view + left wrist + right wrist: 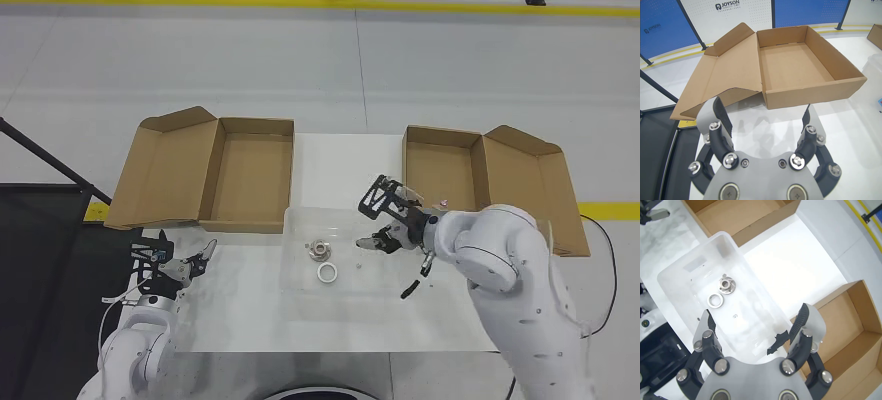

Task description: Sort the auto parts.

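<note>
picking step: my right gripper [366, 225] hangs released over the clear bin [288, 250], mid-frame. next, i judge, it must lower onto the ring [327, 272] and pinch.

The left box [250, 180] and right box [440, 175] are plain brown cardboard. The bin [730, 247] is translucent white. The hub [726, 285] and ring [715, 300] are bare silver. The table [350, 160] is white. The left gripper [762, 103] and right gripper [755, 308] have grey fingers and black ribbed pads [798, 321]. The wall panels [664, 24] are blue and white, apparently finely dotted.
</note>
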`<state>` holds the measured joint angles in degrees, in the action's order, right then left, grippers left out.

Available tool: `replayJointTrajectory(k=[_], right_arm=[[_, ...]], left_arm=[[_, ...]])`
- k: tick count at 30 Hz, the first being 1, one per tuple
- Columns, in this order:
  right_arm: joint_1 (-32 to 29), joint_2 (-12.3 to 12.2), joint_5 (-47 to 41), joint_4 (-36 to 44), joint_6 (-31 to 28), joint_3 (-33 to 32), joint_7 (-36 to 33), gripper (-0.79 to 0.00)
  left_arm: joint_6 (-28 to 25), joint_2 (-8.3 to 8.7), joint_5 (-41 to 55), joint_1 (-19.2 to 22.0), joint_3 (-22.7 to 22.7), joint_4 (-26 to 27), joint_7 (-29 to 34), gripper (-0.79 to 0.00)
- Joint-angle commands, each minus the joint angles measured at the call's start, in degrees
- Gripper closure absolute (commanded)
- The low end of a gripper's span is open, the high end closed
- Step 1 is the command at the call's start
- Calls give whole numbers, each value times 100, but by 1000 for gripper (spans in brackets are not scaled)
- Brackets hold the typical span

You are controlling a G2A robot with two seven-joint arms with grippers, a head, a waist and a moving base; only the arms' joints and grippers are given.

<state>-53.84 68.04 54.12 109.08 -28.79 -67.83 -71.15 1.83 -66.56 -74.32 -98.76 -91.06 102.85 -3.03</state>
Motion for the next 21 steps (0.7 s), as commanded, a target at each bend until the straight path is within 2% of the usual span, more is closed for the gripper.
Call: replayJointTrajectory(k=[1,2,3,6,11,21], right_arm=[[-14,-20,-25,38,-260,87,-58,-736],[-12,-31,-3,31,-326,137,-108,-643],[-5,-37,26,30,-304,219,-129,-622],[115,-68,40,-138,-267,535,-167,-409],[529,-95,-11,-660,1,1194,-434,-339],[1325,-200,-168,-1270,429,2438,-863,-345]], left_arm=[[0,0,0,0,0,0,0,-785],[0,0,0,0,0,0,0,-785],[0,0,0,0,0,0,0,-785],[0,0,0,0,0,0,0,-785],[0,0,0,0,0,0,0,-785],[0,0,0,0,0,0,0,-785]])
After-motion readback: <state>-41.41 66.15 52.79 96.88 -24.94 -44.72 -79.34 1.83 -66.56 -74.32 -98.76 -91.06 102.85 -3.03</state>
